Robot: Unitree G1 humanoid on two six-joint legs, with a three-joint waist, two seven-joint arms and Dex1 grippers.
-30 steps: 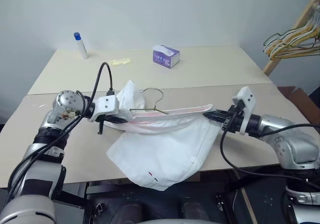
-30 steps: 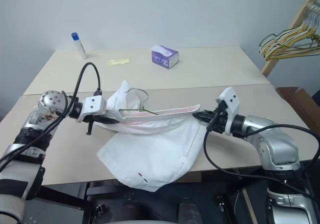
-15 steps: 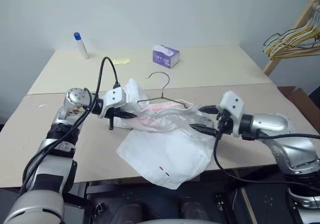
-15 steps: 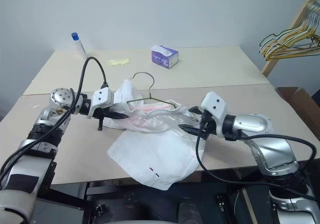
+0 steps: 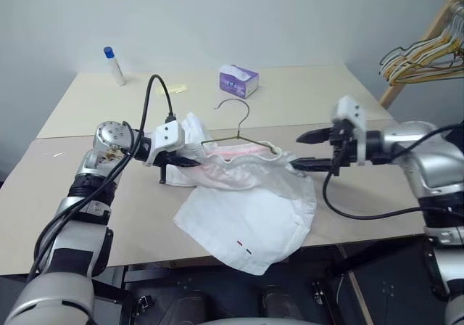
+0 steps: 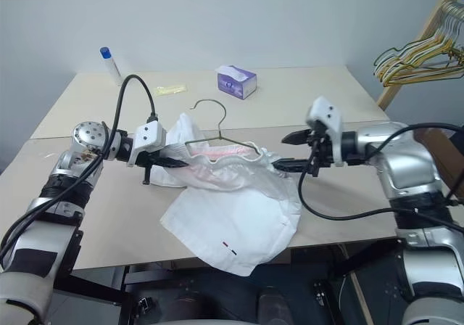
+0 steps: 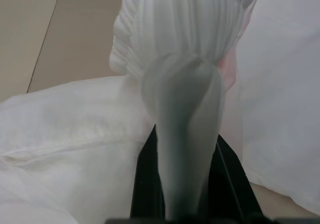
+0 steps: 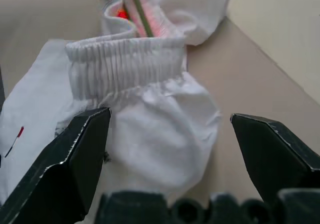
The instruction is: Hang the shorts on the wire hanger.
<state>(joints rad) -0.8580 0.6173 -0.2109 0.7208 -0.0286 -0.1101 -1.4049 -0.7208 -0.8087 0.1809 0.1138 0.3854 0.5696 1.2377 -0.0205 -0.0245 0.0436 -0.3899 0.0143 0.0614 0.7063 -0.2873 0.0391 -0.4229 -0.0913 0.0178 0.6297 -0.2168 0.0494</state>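
Legible markings: none.
No text, brand, number or sign can be read. The purple tissue box (image 5: 240,80) carries a print too small to make out; the shorts (image 5: 246,212) show only a tiny red-and-dark mark.

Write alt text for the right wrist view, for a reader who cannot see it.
The right hand is open, its two black fingers spread wide above the white shorts on the table. The wire hanger runs into the gathered waistband.

- The shorts (image 5: 246,209): white thin cloth, gathered waistband bunched up, lower part spread on my table's front edge.
- The wire hanger (image 5: 243,133): thin, dark, hook upward, lower part tucked inside the waistband.
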